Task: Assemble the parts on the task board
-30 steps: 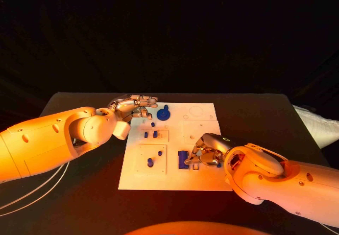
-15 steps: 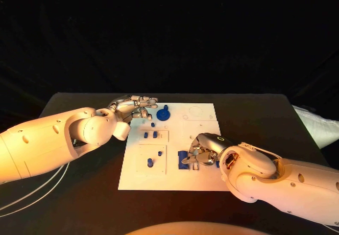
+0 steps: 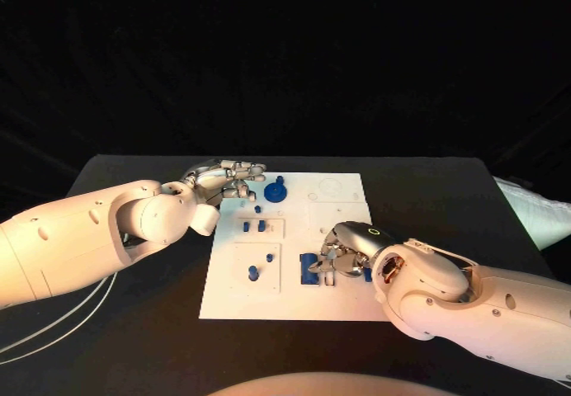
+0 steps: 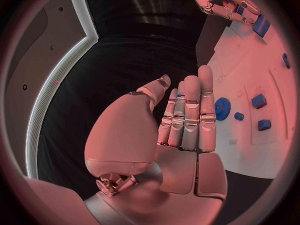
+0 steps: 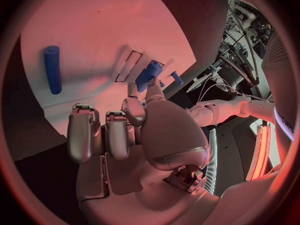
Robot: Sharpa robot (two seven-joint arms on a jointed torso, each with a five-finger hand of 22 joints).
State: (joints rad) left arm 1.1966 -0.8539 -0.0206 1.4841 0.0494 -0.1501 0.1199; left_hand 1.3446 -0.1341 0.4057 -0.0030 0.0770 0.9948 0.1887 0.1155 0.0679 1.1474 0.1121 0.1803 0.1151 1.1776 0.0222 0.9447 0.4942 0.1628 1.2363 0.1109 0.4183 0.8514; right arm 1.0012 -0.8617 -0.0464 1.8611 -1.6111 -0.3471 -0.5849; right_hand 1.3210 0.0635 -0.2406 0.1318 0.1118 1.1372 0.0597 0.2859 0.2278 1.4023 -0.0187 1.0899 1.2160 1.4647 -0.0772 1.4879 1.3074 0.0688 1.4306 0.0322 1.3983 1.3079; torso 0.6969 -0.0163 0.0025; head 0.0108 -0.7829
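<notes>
Head view, left to right: left hand [image 3: 226, 179] sits at the task board's [image 3: 268, 309] 10 o'clock corner, over the board edge. Left wrist view shows its fingers [image 4: 190, 110] straight and pressed side by side, thumb slightly apart, nothing in the palm, so it's empty and extended.

Just right of that hand, at the board's 11 o'clock, a blue gear [image 3: 275, 195] with a small blue peg [image 3: 280, 179] just beyond it. Same gear [image 4: 222, 108] shows just right of the fingers in the left wrist view.

Below the gear, two small blue pieces [image 3: 253, 225] stand side by side in a raised square block. Toward 7 o'clock, a second square block carries a blue oblong piece [image 3: 252, 271] and a smaller blue piece [image 3: 270, 258].

Board centre-right: right hand [image 3: 342, 257] is down over a blue rectangular block [image 3: 309, 269], fingers curled at its right side. Cannot tell from the head view whether it actually grips the block. Right wrist view: fingers [image 5: 82, 130] bent inward, thumb tip against a blue cylinder piece [image 5: 148, 74] on the board; a loose blue rod [image 5: 52, 69] lies well apart from the hand on bare board.

Board's 1 o'clock quadrant has white moulded circular features [image 3: 334, 195], no blue parts on them.
</notes>
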